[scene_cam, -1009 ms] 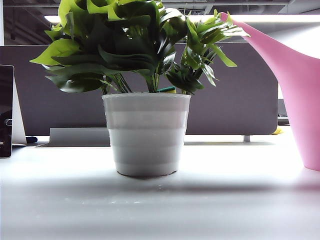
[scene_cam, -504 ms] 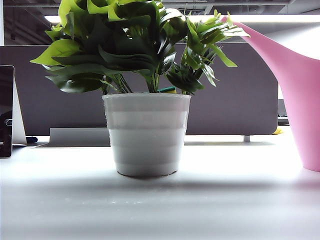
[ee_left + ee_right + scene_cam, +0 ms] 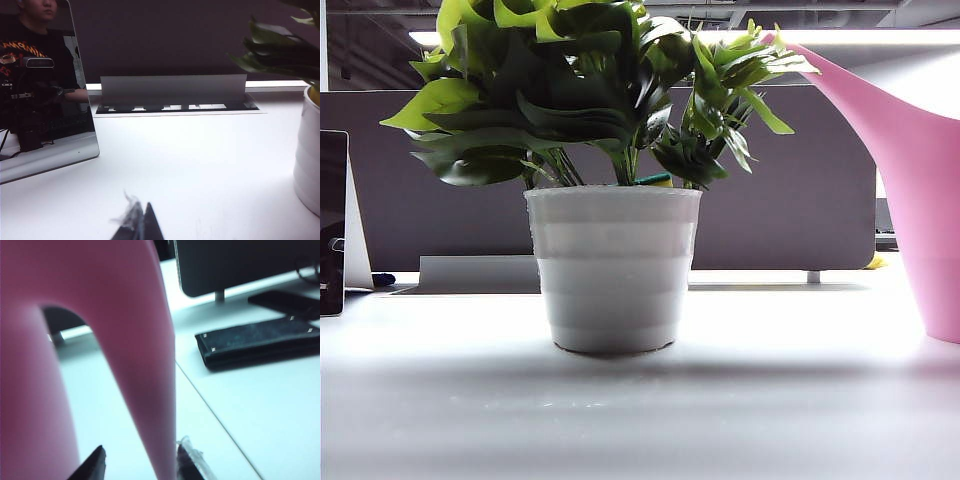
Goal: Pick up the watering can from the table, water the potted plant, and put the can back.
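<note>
The pink watering can (image 3: 920,180) stands on the pale table (image 3: 720,420) at the right edge of the exterior view, its spout reaching toward the leaves. In the middle stands the potted plant (image 3: 613,265) in its white ribbed pot, which also shows in the left wrist view (image 3: 307,160). My right gripper (image 3: 141,456) is open around the can's pink handle (image 3: 145,365). The handle lies against one finger, with a gap to the other. My left gripper (image 3: 142,222) is shut on nothing, low over the table and away from the pot. Neither gripper shows in the exterior view.
A reflective panel (image 3: 45,100) leans at the table's left and shows a person. A low grey strip (image 3: 172,87) and a dark partition (image 3: 800,180) run along the back. Beside the can lie a black case (image 3: 255,340) and a monitor base (image 3: 240,265).
The watering can has shifted very slightly, its spout tip sinking a touch. The plant has not moved.
</note>
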### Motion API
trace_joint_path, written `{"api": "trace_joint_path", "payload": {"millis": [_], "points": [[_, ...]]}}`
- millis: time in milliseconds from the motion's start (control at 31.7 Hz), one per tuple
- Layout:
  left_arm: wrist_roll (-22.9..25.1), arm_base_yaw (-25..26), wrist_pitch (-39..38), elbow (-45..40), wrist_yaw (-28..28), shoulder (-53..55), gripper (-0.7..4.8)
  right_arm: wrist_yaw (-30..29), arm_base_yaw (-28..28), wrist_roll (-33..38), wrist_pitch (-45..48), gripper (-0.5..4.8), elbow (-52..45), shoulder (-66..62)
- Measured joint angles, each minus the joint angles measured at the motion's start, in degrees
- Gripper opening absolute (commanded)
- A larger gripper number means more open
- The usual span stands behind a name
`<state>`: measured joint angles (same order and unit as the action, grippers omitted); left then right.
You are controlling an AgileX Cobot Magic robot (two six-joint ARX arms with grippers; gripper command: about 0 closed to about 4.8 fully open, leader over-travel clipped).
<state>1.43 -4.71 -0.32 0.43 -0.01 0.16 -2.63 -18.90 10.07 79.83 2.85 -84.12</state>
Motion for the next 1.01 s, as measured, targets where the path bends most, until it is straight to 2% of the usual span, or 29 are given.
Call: {"api": "trace_joint_path", "payload": {"millis": [158, 315, 410, 599, 757, 1009], "points": [[0.0, 1.0, 0.1, 0.0, 0.0, 0.0, -0.05, -1.4, 0.0, 0.4, -1.0, 1.65, -2.5, 8.0], [0.0, 6.3, -0.2, 0.0, 0.0, 0.0, -0.05, -6.6, 0.0, 2.6, -3.0, 0.45, -2.4, 15.2], [0.0, 9.2, -0.4, 0.0, -0.1, 0.0, -0.05, -9.4, 0.1, 5.4, -3.0, -0.08, -2.4, 17.0], [0.0, 9.3, -0.4, 0.0, 0.0, 0.0, -0.05, -17.0, 0.1, 13.5, -2.7, -0.08, -2.4, 18.3], [0.0, 9.3, -0.4, 0.0, 0.0, 0.0, -0.05, -21.3, 2.1, 16.5, -1.9, -0.08, -2.4, 18.3], [0.0, 9.3, -0.4, 0.0, 0.0, 0.0, -0.05, -18.8, 12.0, 16.7, -1.0, -0.08, -2.4, 18.2]]}}
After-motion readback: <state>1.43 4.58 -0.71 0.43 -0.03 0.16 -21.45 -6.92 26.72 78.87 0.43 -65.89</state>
